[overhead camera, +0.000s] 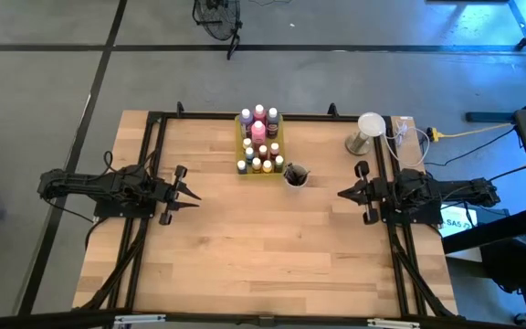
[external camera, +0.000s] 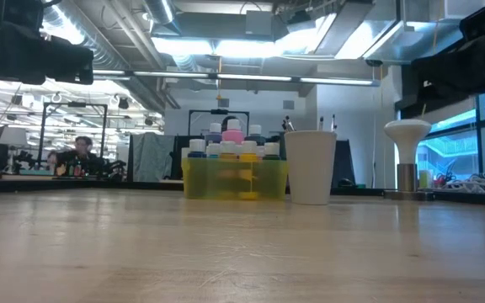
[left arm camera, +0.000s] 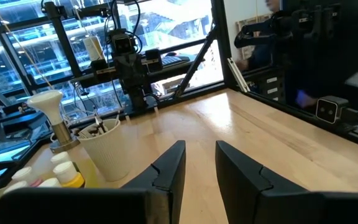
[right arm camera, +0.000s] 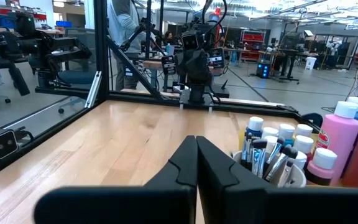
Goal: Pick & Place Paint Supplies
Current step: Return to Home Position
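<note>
High view: both arms sit pulled back at the sides of the table (overhead camera: 245,265). The left gripper (overhead camera: 194,198) and right gripper (overhead camera: 342,194) face each other, well apart. In the left wrist view the left fingers are spread with a gap and nothing between them. In the right wrist view the right fingers are pressed together and empty.

The paint bottles (overhead camera: 259,144) stand packed in the yellow tray (overhead camera: 239,137), centre of the table near the far edge. The brushes (right arm camera: 267,154) stand heads-up in the white cup (overhead camera: 295,175), just beside the tray's near right corner. We can't tell if cup and tray touch. We see no loose supplies on the wood, so we judge the sorting done and the arms parking.

Risks:
- The cup is the nearest thing to the right gripper and looks top-heavy with brushes. A sideways swing toward the middle could tip it and scatter them.
- The tall pink bottle could topple if the tray gets nudged.
- A white-topped stand (overhead camera: 366,131) and cables (overhead camera: 409,137) sit at the far right corner, close to the right arm. Any retreat that way could snag them.

Room: there is wide bare wood between the grippers and toward the near edge. The tight spots are the far edge by the black frame rail (overhead camera: 217,116) and the right corner.
</note>
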